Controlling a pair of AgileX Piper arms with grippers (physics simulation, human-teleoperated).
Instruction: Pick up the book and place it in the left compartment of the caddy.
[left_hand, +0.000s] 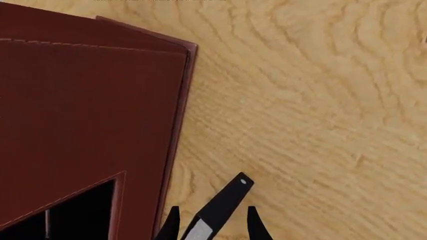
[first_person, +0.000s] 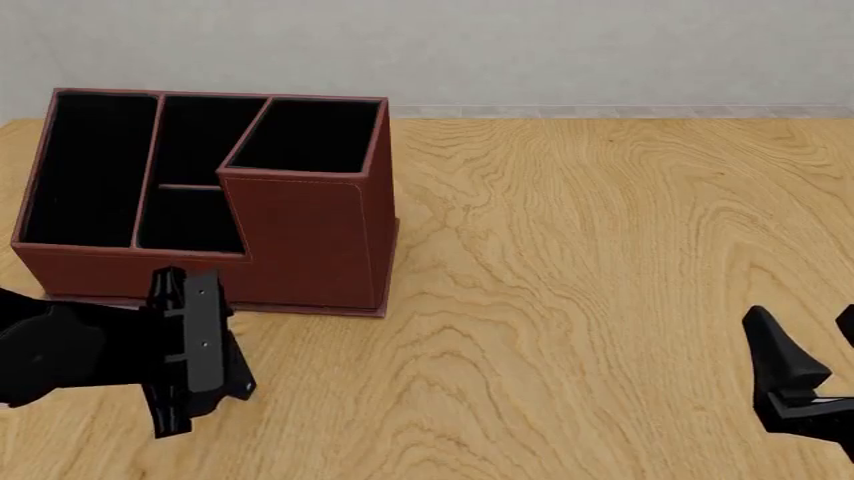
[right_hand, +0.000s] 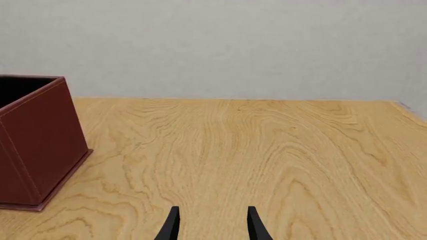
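Looking across a pale wood-grain counter (first_person: 601, 250) under a plain grey wall. Holding the left end effector open around the book (first_person: 204, 330) on edge, not yet gripping it, just in front of the caddy (first_person: 314, 245). Holding the right end effector (first_person: 805, 378) wide and empty, well apart from both. Risking a knock on the caddy's front wall if moving forward too low. Also risking a miss of the narrow left compartment (first_person: 83, 170) if releasing while tilted.

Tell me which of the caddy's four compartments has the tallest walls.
The square compartment at the caddy's right end: its walls stand well above the long left slot and the two small middle ones.
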